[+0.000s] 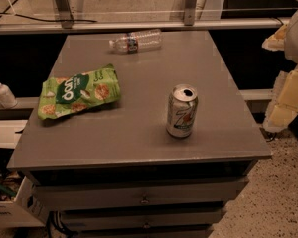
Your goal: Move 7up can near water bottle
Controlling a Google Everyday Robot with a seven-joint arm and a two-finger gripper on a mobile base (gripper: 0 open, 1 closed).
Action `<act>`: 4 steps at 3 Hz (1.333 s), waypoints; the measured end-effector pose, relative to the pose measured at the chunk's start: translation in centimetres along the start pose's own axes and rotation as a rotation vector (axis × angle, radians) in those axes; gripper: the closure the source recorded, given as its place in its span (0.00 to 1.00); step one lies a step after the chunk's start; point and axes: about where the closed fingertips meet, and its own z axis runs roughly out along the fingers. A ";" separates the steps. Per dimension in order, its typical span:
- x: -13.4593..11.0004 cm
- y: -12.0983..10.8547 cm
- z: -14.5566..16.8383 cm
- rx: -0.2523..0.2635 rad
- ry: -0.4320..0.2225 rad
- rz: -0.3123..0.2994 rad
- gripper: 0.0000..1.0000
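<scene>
The 7up can (182, 111) stands upright on the grey cabinet top (144, 133), right of centre and near the front edge, with its tab opening showing. The water bottle (136, 40) lies on its side at the far edge of the top, cap pointing left. My gripper (284, 95) is at the right edge of the view, beyond the cabinet's right side, well to the right of the can and touching nothing on the top.
A green snack bag (79, 92) lies flat on the left of the top. A white pump dispenser bottle (2, 92) stands on a ledge to the left. Drawers (144, 198) sit below the top. A rail (139, 25) runs behind.
</scene>
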 end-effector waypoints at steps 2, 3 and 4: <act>-0.1 0.2 0.2 -0.009 -0.044 0.013 0.00; -0.3 1.2 1.9 -0.033 -0.153 0.046 0.00; -2.5 2.2 4.1 -0.059 -0.311 0.066 0.00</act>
